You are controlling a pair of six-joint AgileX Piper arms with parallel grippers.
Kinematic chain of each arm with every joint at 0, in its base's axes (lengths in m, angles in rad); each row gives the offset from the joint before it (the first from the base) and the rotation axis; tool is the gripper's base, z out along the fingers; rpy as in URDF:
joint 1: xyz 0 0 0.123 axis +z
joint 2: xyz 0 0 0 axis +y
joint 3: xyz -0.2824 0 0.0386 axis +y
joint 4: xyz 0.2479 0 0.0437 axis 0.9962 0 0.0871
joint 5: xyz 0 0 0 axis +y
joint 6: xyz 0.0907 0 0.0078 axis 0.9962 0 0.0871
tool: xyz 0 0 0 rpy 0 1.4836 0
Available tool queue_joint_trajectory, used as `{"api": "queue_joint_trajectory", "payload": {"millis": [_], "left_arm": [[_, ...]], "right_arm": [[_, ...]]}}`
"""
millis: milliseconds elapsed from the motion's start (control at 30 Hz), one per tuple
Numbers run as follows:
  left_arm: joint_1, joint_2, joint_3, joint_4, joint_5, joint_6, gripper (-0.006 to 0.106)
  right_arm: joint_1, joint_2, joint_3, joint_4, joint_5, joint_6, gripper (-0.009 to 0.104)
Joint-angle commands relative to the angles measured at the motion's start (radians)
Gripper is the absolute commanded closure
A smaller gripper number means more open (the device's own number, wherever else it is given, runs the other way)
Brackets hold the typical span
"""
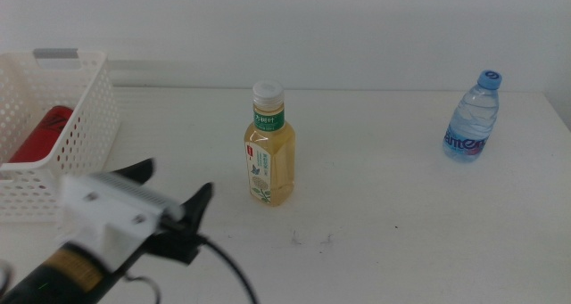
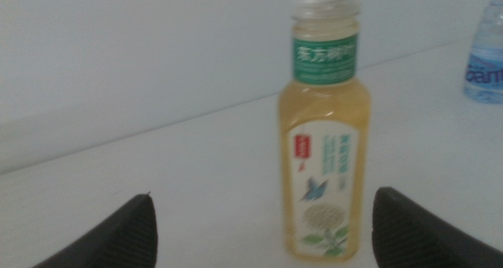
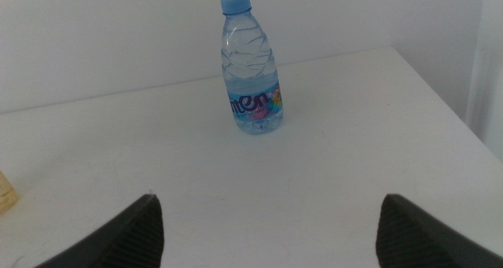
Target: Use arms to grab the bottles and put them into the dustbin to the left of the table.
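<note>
The yellow tea bottle (image 1: 268, 146) stands upright mid-table; it also shows in the left wrist view (image 2: 324, 142), ahead of the jaws. My left gripper (image 1: 174, 186) is open and empty, a little to the left of the tea bottle and short of it. The clear water bottle (image 1: 472, 118) stands upright at the far right; it also shows in the right wrist view (image 3: 251, 67). My right gripper (image 3: 267, 229) is open and empty, out of the middle view, well short of the water bottle. The red cola can (image 1: 40, 133) lies inside the white dustbin (image 1: 85, 152).
The dustbin stands at the table's left edge, beside my left arm. Small dark scuff marks (image 1: 310, 240) lie on the table in front of the tea bottle. The table's right edge (image 3: 448, 103) runs close to the water bottle.
</note>
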Motion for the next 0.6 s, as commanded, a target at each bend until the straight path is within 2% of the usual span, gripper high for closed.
{"api": "queue_joint_trajectory", "payload": {"millis": [0, 300, 567], "left_arm": [[-0.008, 0.078, -0.052, 0.045, -0.064, -0.036, 0.007], [-0.008, 0.360, -0.280, 0.181, -0.066, -0.173, 0.007], [-0.008, 0.496, -0.387, 0.186, -0.066, -0.201, 0.007]], "right_arm": [[-0.007, -0.004, 0.003, -0.010, -0.005, -0.004, 0.010], [-0.007, -0.004, 0.003, -0.010, -0.005, -0.004, 0.010], [-0.007, -0.004, 0.003, -0.010, -0.005, -0.004, 0.010]]}}
